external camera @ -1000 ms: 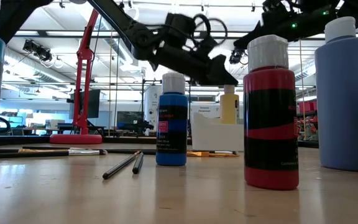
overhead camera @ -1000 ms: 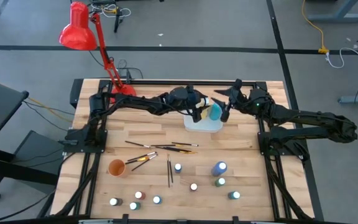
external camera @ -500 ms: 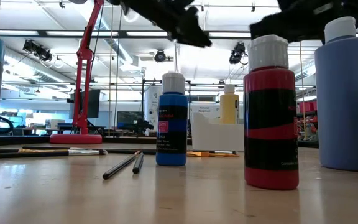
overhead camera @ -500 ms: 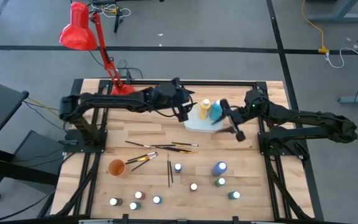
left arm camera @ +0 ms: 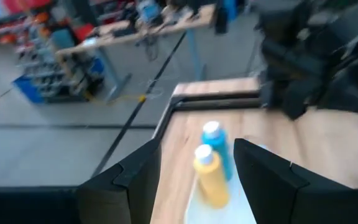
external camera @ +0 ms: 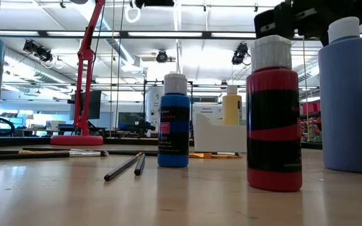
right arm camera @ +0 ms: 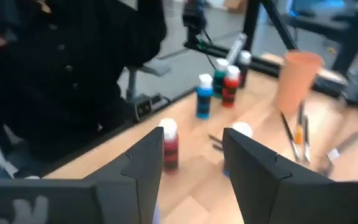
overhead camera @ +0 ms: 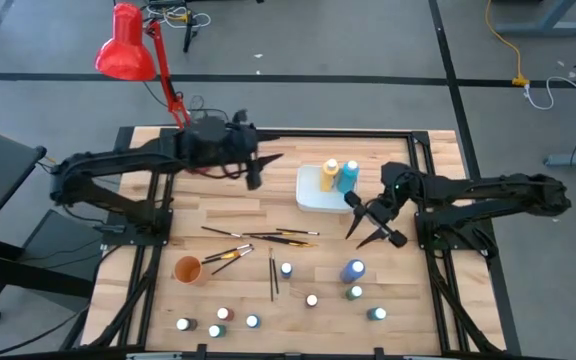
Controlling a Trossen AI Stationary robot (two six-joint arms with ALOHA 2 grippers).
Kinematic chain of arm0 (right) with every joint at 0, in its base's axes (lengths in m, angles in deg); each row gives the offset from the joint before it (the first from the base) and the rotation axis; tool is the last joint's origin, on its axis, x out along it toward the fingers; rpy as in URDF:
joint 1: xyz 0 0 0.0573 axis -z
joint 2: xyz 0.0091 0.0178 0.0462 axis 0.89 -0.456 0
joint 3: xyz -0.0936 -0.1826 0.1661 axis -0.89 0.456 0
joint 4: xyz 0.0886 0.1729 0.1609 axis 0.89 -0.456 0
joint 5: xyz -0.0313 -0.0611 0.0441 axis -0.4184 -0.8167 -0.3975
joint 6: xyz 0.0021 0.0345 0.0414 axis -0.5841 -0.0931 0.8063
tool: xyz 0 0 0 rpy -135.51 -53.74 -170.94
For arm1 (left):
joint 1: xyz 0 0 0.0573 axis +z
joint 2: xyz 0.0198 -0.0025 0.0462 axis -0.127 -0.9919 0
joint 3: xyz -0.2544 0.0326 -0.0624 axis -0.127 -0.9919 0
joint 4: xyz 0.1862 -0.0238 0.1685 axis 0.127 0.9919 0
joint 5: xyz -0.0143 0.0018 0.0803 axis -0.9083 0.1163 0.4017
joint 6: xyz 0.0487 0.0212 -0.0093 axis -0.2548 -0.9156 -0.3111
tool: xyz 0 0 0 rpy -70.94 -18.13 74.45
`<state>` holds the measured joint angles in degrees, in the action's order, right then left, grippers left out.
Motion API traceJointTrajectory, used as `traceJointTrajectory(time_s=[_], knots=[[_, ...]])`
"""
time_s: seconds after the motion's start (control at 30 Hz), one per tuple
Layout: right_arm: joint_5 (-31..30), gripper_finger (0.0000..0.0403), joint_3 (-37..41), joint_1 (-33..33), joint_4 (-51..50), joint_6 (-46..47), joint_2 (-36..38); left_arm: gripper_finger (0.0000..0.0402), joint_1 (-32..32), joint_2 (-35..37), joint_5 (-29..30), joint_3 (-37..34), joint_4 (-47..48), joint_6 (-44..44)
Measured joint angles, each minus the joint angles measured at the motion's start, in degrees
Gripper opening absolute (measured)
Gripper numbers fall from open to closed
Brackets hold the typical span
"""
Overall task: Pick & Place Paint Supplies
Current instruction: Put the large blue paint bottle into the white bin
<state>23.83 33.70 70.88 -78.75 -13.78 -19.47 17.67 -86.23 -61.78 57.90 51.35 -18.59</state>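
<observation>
table (overhead camera: 388, 270): wood, most paint bottles and brushes loose on the near half
white tray (overhead camera: 310, 197): yellow bottle (overhead camera: 329, 174) and teal bottle (overhead camera: 347, 176) standing inside
orange cup (overhead camera: 188, 269): looks empty
labels: too blurry to read
left claw (overhead camera: 259, 166): spread, holding nothing
right claw (overhead camera: 372, 222): spread, holding nothing

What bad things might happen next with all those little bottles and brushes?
1. The right gripper hangs open near the large blue bottle; reaching down, it might tip that or the green bottle beside it.
2. The brushes lie crossed in a loose pile, so grabbing one may drag the others.
3. The yellow bottle and teal bottle stand close together in the tray; another bottle set in could topple them.
</observation>
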Motion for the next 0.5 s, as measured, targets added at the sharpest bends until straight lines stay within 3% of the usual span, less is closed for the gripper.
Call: traceJointTrajectory(time_s=[0.27,0.5], knots=[[3.9,0.0169,0.3,-7.4,1.6,1.8,-2.1,0.0208,0.2,9.5,-1.9,-17.9,-10.8,3.4],[-3.9,0.0169,0.3,-13.8,2.8,-1.6,-6.6,0.0208,0.2,16.1,-2.0,-28.8,-22.7,5.2]])
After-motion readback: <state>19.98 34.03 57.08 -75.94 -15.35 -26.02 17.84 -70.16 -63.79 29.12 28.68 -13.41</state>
